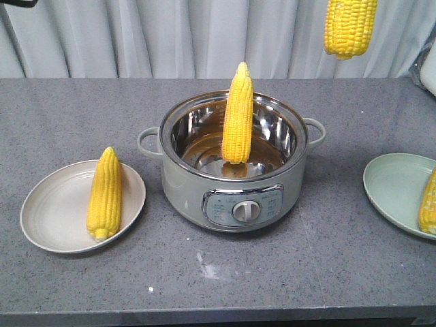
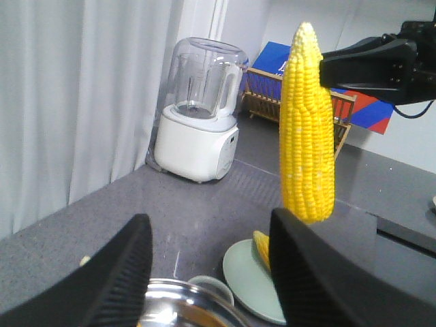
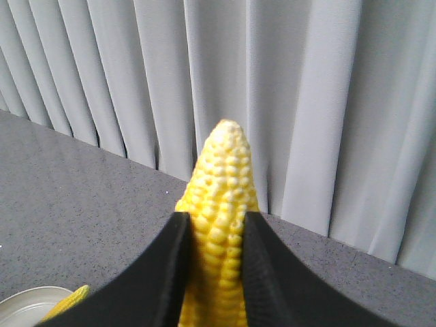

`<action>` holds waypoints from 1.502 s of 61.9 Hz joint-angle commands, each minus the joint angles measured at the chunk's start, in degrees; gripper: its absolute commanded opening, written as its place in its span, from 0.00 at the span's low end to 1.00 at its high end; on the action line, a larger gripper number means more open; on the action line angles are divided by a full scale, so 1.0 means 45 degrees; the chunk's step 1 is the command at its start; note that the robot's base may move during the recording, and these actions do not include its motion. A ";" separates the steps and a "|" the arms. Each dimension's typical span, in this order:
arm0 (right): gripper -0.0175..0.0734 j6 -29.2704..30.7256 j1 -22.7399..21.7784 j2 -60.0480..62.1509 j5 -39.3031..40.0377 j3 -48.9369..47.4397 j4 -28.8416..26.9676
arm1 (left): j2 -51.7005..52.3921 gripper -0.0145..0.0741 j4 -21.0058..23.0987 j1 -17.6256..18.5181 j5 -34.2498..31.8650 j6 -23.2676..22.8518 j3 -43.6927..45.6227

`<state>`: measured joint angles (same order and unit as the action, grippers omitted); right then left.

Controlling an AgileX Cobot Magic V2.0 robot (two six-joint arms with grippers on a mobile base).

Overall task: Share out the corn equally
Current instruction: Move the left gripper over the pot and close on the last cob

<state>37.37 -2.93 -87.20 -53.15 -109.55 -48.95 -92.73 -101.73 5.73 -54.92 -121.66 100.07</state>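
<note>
In the front view, one corn cob stands tip-up inside the steel pot. Another cob lies on the beige plate at the left. A third cob lies on the green plate at the right edge. A further cob hangs in the air at the top right, above and left of the green plate. My right gripper is shut on this cob, whose tip points up. My left gripper is open and empty, high above the pot rim.
A white blender and a wooden rack stand at the far end of the grey counter. Curtains hang behind the counter. The pot has side handles and a front dial.
</note>
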 commanded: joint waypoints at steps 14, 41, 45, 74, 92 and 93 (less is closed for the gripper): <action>0.19 0.0032 -0.0106 0.0446 0.0623 -0.0373 -0.0550 | -0.1477 0.72 0.0587 0.1252 0.1503 -0.0316 0.0389; 0.19 0.0079 -0.0106 0.0446 0.0597 -0.0373 -0.0518 | -0.4208 0.84 0.1949 0.2043 0.2697 -0.0316 0.1680; 0.19 0.0082 -0.0106 0.0446 0.0597 -0.0373 -0.0504 | -0.4689 0.84 0.1923 0.2225 0.2918 -0.0316 0.2510; 0.19 0.0070 -0.0106 0.0446 0.0480 -0.0373 -0.0043 | -0.6718 0.83 0.1427 0.2350 0.3608 -0.0316 0.4086; 0.19 0.0070 -0.0106 0.0446 0.0492 -0.0373 -0.0043 | -0.6939 0.83 0.1441 0.2388 0.3579 -0.0316 0.4086; 0.19 0.0070 -0.0106 0.0446 0.0492 -0.0373 -0.0043 | -0.6939 0.83 0.1441 0.2411 0.3579 -0.0316 0.4086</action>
<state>37.37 -2.96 -87.20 -54.35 -109.55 -47.19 -127.48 -98.62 16.06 -39.82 -121.66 116.59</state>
